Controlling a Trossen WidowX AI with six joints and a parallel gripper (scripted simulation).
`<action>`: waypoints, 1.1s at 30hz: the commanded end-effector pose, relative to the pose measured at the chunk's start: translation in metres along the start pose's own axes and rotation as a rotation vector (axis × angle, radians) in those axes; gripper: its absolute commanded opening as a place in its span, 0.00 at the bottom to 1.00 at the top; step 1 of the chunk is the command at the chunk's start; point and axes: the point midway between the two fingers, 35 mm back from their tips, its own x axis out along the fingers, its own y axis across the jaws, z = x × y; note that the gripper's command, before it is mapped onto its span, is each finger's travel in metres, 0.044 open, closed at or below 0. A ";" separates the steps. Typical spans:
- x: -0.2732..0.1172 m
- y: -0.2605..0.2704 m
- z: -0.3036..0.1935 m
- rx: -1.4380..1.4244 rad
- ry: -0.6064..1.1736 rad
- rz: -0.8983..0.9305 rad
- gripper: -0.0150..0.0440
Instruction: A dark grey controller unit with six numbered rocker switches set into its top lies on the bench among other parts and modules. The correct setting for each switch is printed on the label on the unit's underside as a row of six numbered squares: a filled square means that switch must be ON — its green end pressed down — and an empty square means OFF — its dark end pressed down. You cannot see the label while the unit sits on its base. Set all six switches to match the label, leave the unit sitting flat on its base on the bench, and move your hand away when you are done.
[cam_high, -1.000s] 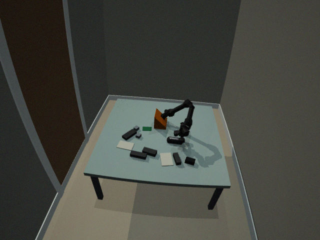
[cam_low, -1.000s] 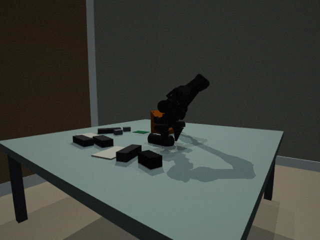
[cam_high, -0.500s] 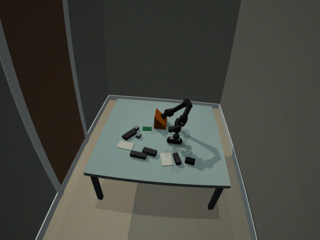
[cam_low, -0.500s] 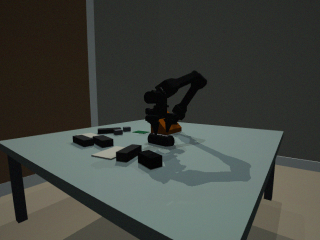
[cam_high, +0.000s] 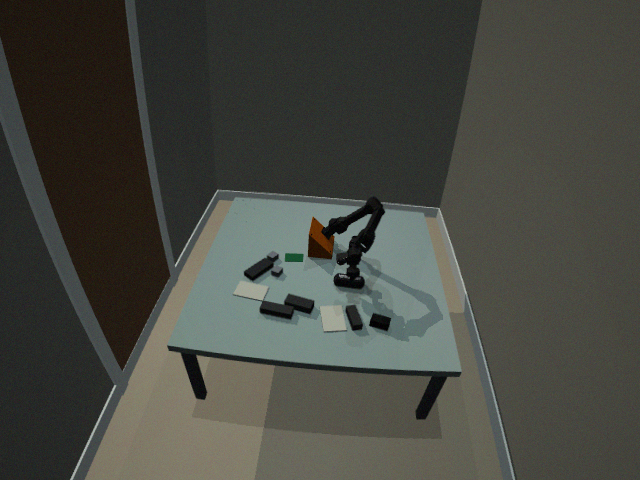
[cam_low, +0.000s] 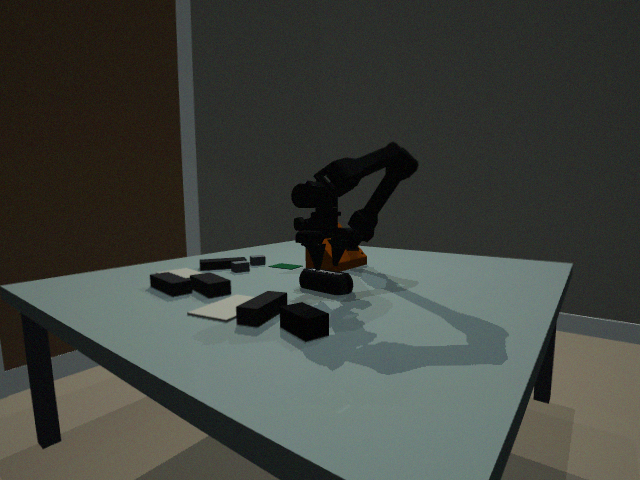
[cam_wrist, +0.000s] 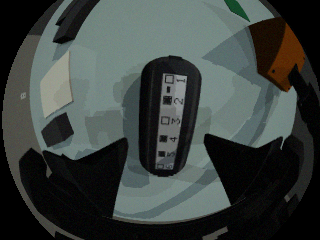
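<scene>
The dark controller unit (cam_high: 348, 281) (cam_low: 326, 282) (cam_wrist: 148, 110) lies on the bench with its underside label (cam_wrist: 174, 114) facing up; its rocker switches are hidden beneath. In the wrist view the label shows squares 1, 3 and 6 empty, and 2, 4 and 5 filled. A small dark mark sits between 1 and 2. My gripper (cam_high: 352, 272) (cam_low: 326, 266) (cam_wrist: 167, 141) is open and points down just above the unit. One finger is on each side of it in the wrist view, with nothing held.
An orange wedge (cam_high: 320, 245) (cam_low: 330, 261) (cam_wrist: 277, 52) stands behind the unit beside the arm. A green plate (cam_high: 294, 257) (cam_low: 285, 266), two pale cards (cam_high: 250, 290) (cam_high: 332, 318), two small grey blocks (cam_high: 272, 255) (cam_high: 277, 271) and several dark blocks lie to the left and in front.
</scene>
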 end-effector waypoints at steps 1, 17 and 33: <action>-0.006 -0.005 0.001 -0.226 -0.003 0.047 0.73; -0.030 -0.027 0.010 -1.469 -0.212 0.252 0.25; -0.030 -0.027 0.010 -1.469 -0.212 0.252 0.25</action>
